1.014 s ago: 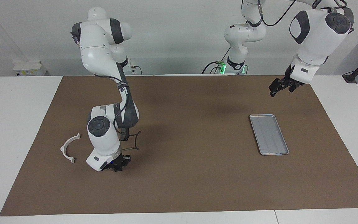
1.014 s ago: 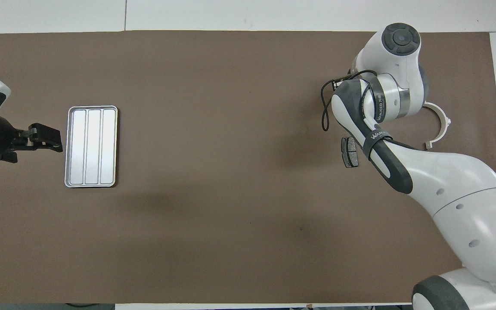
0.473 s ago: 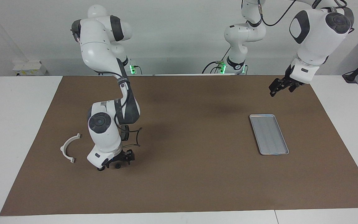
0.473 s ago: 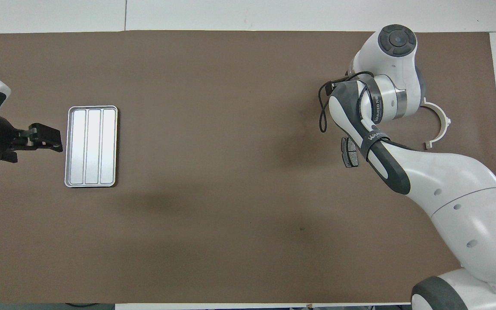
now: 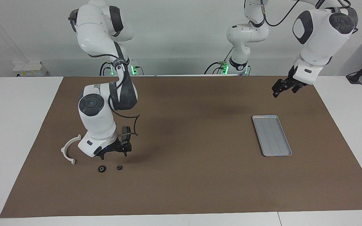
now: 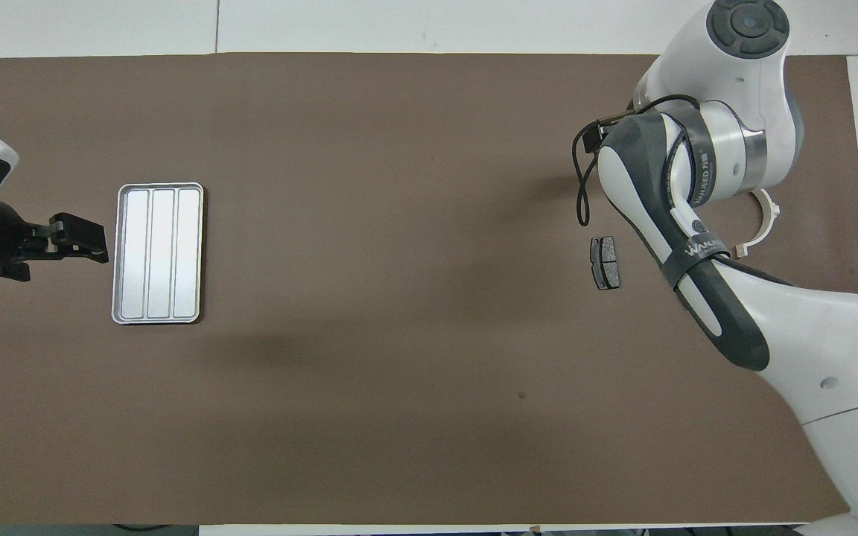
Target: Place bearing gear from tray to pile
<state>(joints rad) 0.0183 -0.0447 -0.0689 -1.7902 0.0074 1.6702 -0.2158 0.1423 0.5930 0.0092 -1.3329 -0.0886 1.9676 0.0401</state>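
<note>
The silver-grey tray point(image 5: 271, 135) lies empty toward the left arm's end of the mat; it also shows in the overhead view point(image 6: 158, 254). Two small black round parts, one ring-shaped point(image 5: 102, 169) and one smaller point(image 5: 119, 167), lie on the mat beside the white half-ring bracket point(image 5: 69, 150). My right gripper point(image 5: 113, 153) hangs open and empty just above them. One dark brake pad point(image 6: 605, 262) lies nearer to the robots. The right arm hides the small parts in the overhead view. My left gripper point(image 5: 283, 88) waits open in the air beside the tray.
The brown mat point(image 5: 193, 188) covers most of the white table. The right arm's elbow and cable loop point(image 6: 582, 201) hang over the pile area. The bracket point(image 6: 768, 216) shows partly under that arm.
My right gripper has lifted off the mat almost straight up, uncovering the two small black parts it stood over. The left arm has not moved.
</note>
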